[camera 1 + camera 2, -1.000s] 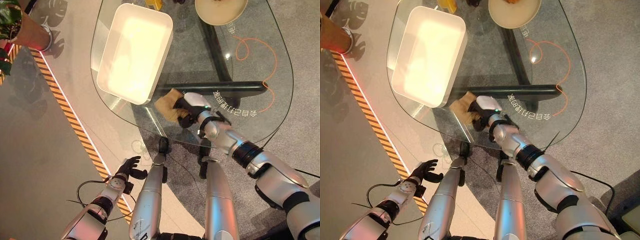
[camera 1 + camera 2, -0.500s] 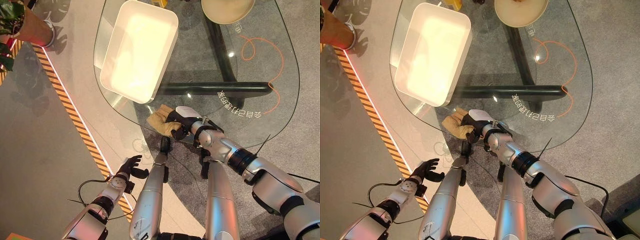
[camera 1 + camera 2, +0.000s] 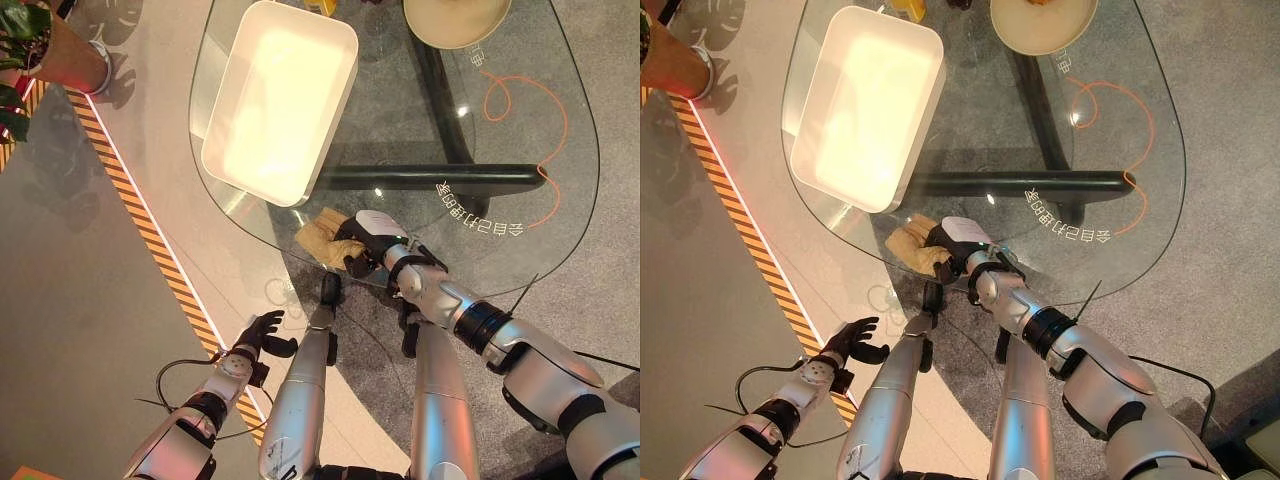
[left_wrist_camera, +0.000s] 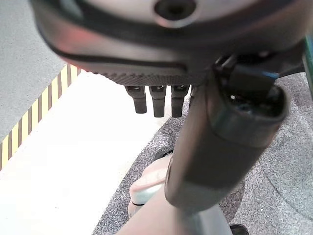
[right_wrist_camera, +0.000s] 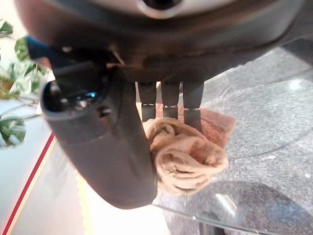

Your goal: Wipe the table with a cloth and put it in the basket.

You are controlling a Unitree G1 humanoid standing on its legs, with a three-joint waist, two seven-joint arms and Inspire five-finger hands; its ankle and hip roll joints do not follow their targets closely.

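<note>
Near the glass counter (image 3: 500,130) edge: tan cloth (image 3: 322,232), bunched, clutched by right hand (image 3: 368,236) beside white basket (image 3: 275,95). Soft, light, floppy; best pinched at bulk. Left hand (image 3: 262,333) relaxed, idle.

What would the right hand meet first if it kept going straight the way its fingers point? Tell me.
Probably the white basket. The right hand, gripping the tan cloth near the glass table's edge, points toward its near end, though depth is unclear.
</note>
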